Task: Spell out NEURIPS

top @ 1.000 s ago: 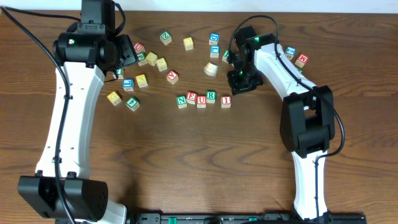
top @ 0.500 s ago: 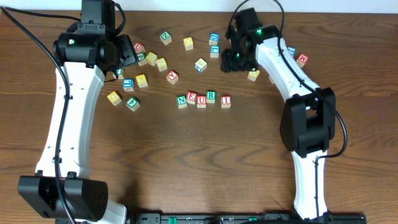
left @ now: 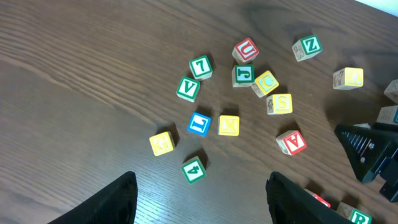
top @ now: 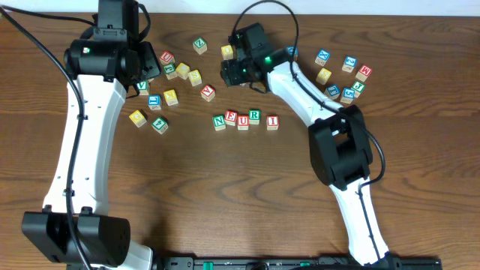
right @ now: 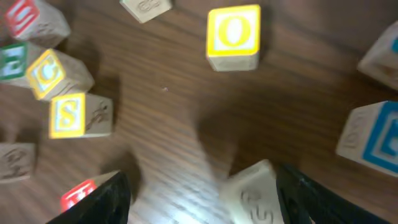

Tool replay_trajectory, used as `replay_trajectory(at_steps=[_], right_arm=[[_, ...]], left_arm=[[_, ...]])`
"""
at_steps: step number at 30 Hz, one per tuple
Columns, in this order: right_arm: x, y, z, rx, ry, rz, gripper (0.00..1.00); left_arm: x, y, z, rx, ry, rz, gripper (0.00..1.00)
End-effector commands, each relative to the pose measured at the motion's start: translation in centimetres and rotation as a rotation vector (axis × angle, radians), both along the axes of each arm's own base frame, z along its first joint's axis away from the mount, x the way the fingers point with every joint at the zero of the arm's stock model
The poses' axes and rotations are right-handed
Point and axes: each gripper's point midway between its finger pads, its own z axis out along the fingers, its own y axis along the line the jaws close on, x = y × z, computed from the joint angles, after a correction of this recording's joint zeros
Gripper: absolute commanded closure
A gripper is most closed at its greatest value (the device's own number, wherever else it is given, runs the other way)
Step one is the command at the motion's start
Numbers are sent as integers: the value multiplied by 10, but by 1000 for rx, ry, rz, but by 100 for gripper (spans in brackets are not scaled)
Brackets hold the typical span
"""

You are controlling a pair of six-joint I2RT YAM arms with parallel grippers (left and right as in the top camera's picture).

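Note:
Five wooden cubes stand in a row at mid-table: N (top: 219, 121), E (top: 231, 116), U (top: 243, 121), R (top: 255, 116), I (top: 272, 121). A yellow-topped S cube (top: 195, 76) lies up left of the row and also shows in the right wrist view (right: 68, 115) and the left wrist view (left: 280, 103). I cannot tell which cube is the P. My right gripper (top: 236, 69) is open above the row's far side. A pale cube (right: 255, 190) lies between its fingers, beside the right one. My left gripper (top: 146, 71) is open and empty over the left cluster.
Loose cubes lie at the left: green 4 (left: 193, 168), blue L (left: 199, 123), yellow X (left: 229, 125), green V (left: 188, 88), red U (left: 245, 50). A yellow O cube (right: 233, 36) lies ahead of my right gripper. More cubes (top: 349, 62) lie at the right.
My right arm has swung left from the right of the row to the upper middle of the table. Loose cubes near it have shifted. The left arm has not moved.

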Motion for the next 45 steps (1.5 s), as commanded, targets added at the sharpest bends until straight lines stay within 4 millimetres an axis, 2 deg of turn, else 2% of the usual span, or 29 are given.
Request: replay_trajectory(at_steps=[1, 6, 11, 20, 24, 29, 31, 33, 37, 39, 45], right_arm=[[0, -10, -31, -86, 21, -81, 29], [4, -15, -31, -100, 11, -133, 29], [-1, -23, -36, -124, 43, -174, 35], [-9, -28, -42, -135, 94, -208, 64], [-9, -28, -42, -135, 93, -208, 68], [-9, -30, -41, -135, 94, -211, 68], [-7, -30, -39, -132, 88, -212, 65], [-2, -31, -32, -119, 70, -216, 61], [19, -27, -2, -82, -26, -198, 43], [27, -24, 10, -57, -62, -202, 40], [45, -19, 19, -41, -158, -233, 39]], left_arm=[[-3, 6, 0, 27, 4, 8, 34], [-3, 6, 0, 27, 4, 8, 34], [-3, 6, 0, 27, 4, 8, 34], [-3, 6, 0, 27, 4, 8, 34], [-3, 6, 0, 27, 4, 8, 34], [-3, 6, 0, 26, 5, 7, 34], [-3, 6, 0, 26, 5, 7, 34], [-3, 6, 0, 27, 4, 8, 34], [-3, 6, 0, 26, 4, 7, 34], [-3, 6, 0, 27, 4, 8, 34], [-3, 6, 0, 26, 4, 7, 34]])
